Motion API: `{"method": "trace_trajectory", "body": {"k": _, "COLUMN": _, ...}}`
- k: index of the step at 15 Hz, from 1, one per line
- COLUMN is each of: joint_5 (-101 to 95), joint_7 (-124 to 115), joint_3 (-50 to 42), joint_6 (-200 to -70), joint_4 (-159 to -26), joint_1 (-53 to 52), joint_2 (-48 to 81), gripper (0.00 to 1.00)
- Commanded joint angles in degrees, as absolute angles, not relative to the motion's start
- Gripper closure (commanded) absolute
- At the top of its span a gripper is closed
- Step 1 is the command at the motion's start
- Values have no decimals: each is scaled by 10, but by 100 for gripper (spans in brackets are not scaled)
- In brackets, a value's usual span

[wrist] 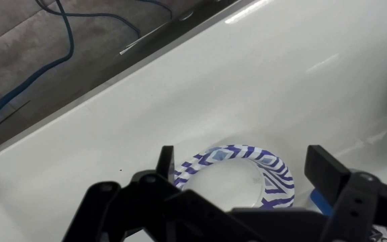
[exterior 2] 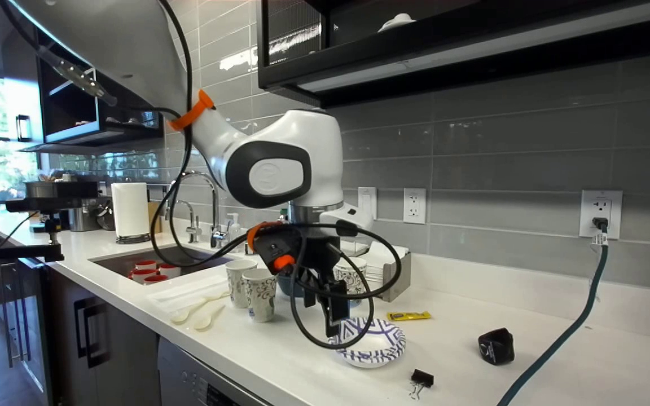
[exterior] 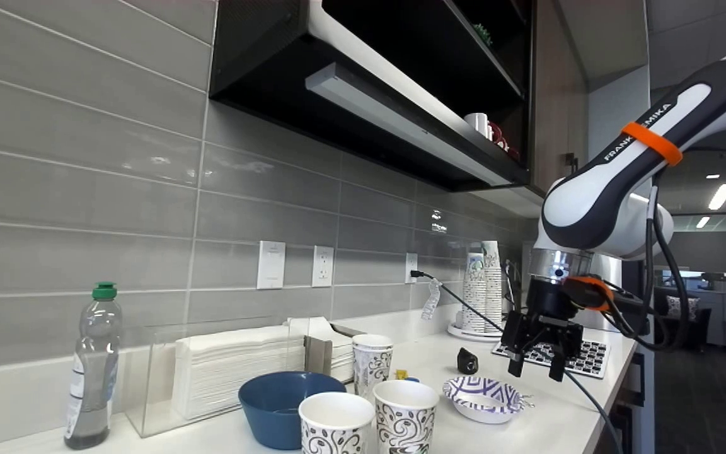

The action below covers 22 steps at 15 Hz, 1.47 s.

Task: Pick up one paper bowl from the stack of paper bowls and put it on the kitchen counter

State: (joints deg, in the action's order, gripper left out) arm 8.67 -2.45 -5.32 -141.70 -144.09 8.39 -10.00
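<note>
The stack of paper bowls, white with a dark blue-purple pattern, sits on the white kitchen counter [exterior: 552, 419] [exterior 2: 449, 316] [wrist: 113, 134]. The stack shows in both exterior views [exterior: 486, 415] [exterior 2: 381, 338] and the wrist view [wrist: 227, 185]. I cannot tell how many bowls are nested. My gripper [exterior: 536, 369] [exterior 2: 325, 316] [wrist: 245, 163] is open and empty, pointing down above the counter. In the wrist view the stack lies below, between the spread fingers, its near part hidden by the gripper. In an exterior view a finger overlaps the stack's rim; contact cannot be told.
Patterned paper cups [exterior: 407, 413] [exterior 2: 259, 293] and a plain blue bowl [exterior: 275, 403] stand near the stack. A binder clip [exterior 2: 422, 378], a yellow packet [exterior 2: 408, 316] and a black object [exterior 2: 496, 345] lie around it. A cable [exterior 2: 573, 321] crosses the counter past a checkerboard [exterior: 580, 359].
</note>
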Motion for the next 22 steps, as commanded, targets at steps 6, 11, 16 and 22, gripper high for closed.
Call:
{"method": "trace_trajectory", "body": {"k": 6, "joint_5": 84, "joint_7": -7, "joint_3": -70, "joint_6": -1484, "joint_4": -1381, "joint_1": 82, "joint_2": -3, "gripper": 0}}
{"method": "trace_trajectory", "body": {"k": 11, "joint_5": 89, "joint_7": -19, "joint_3": -73, "joint_6": -1495, "joint_4": -1354, "joint_1": 82, "joint_2": 39, "gripper": 0}}
{"method": "trace_trajectory", "body": {"k": 16, "joint_5": 85, "joint_7": -26, "joint_3": -73, "joint_6": -1492, "joint_4": -1333, "joint_1": 83, "joint_2": 63, "gripper": 32}}
{"method": "trace_trajectory", "body": {"k": 22, "joint_5": 80, "joint_7": -36, "joint_3": -75, "joint_6": -1490, "joint_4": -1319, "joint_1": 84, "joint_2": 79, "gripper": 77}}
